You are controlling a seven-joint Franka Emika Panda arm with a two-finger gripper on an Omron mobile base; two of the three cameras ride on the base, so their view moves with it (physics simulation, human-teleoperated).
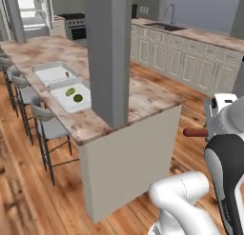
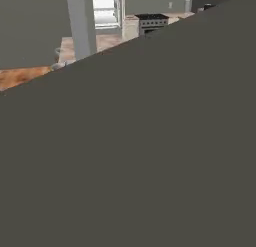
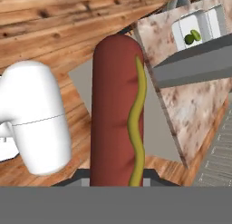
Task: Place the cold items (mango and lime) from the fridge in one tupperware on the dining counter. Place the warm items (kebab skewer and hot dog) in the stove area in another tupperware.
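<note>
Hot dog [image 3: 117, 112] clamped lengthwise in the gripper [image 3: 117, 182], jaws held well apart by the sausage's thickness at its lower end; brown sausage with a yellow mustard squiggle, seen in the hand view sticking out ahead of the fingers; seen in the left base view as a short reddish stub [image 1: 195, 132] poking left from the wrist, off the near right corner of the dining counter [image 1: 143, 98] and above the wooden floor [image 1: 28, 200].

Two tupperware trays side by side on the left part of that counter, beyond the grey pillar [image 1: 110, 58]; nearer tray [image 1: 61, 100] holding the mango [image 1: 70, 91] and the lime [image 1: 77, 98], close together; farther tray [image 1: 47, 73] carrying only a small dark speck, too small to identify, possibly the skewer. Stove [image 1: 75, 25] well behind the counter, at the far wall. Right base view mostly blocked by a flat grey surface close to the lens.

Step in hand, by judgement: carrying the hot dog to the farther tray, the one without fruit. Best done by keeping the grip firm and the sausage level during travel; passing wide of the pillar and the counter's corner; approaching from above the counter's left side; lowering until just over the tray floor before releasing, long axis along the tray, so nothing rolls over the rim; steering clear of the fruit tray.
</note>
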